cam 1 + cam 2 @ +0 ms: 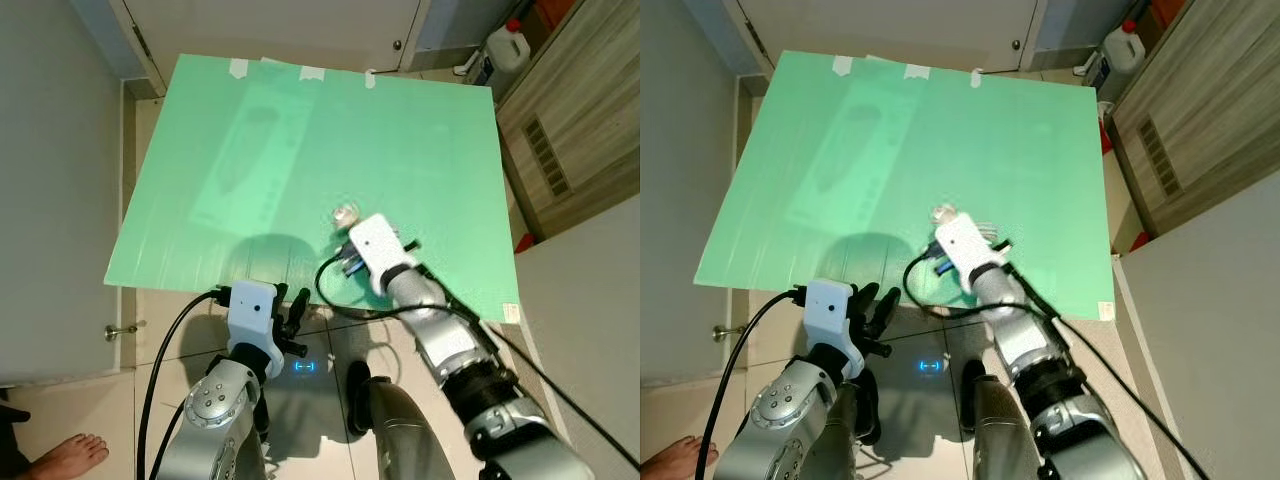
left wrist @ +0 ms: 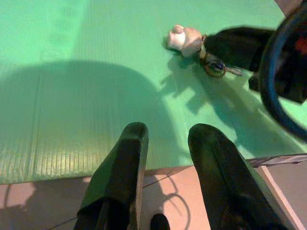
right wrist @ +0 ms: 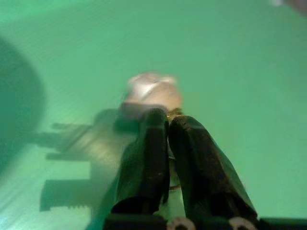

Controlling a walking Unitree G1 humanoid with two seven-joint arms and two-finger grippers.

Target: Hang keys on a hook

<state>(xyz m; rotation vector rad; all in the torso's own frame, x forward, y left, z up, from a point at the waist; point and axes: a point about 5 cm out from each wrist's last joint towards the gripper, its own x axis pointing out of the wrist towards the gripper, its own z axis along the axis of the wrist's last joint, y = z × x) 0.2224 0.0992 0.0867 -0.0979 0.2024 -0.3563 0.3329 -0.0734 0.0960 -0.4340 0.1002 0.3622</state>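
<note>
Keys (image 2: 213, 66) lie on the green mat (image 1: 300, 150), pinched by the right tool (image 3: 168, 125); left tool (image 2: 165, 143) gapes.

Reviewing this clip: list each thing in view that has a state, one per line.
Key ring with pale round charm: lying on the green corrugated sheet, not hung.
Right gripper: fingers nearly closed at the key ring; grasp unclear.
Left gripper: open, at the sheet's near edge.
White plastic jug: upright, red cap on.
</note>
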